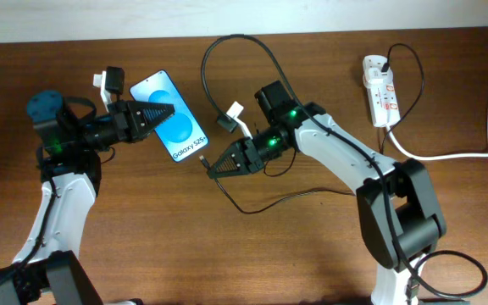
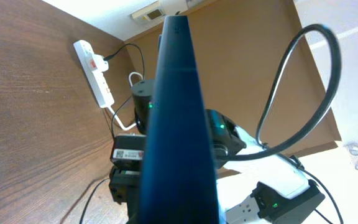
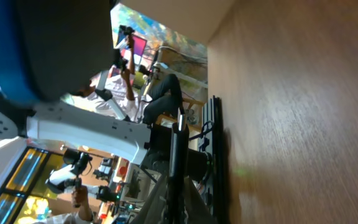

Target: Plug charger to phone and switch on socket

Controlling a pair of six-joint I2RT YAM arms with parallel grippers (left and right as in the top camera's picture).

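The phone (image 1: 182,135), blue screen up with "Galaxy S25+" on it, is held tilted above the table by my left gripper (image 1: 164,112), which is shut on its long left side. In the left wrist view the phone (image 2: 179,118) shows edge-on as a dark blue slab. My right gripper (image 1: 211,169) is shut on the connector end of the charger cable (image 1: 252,209), with the tip right at the phone's lower edge. The cable loops over the table to a black plug (image 1: 385,63) in the white socket (image 1: 379,91) at the back right. In the right wrist view my fingers (image 3: 178,186) pinch a thin black piece.
The socket's thick white cord (image 1: 447,154) runs off to the right edge. The socket also shows in the left wrist view (image 2: 96,71), far behind the right arm (image 2: 229,140). A white camera bracket sticks up from the right wrist.
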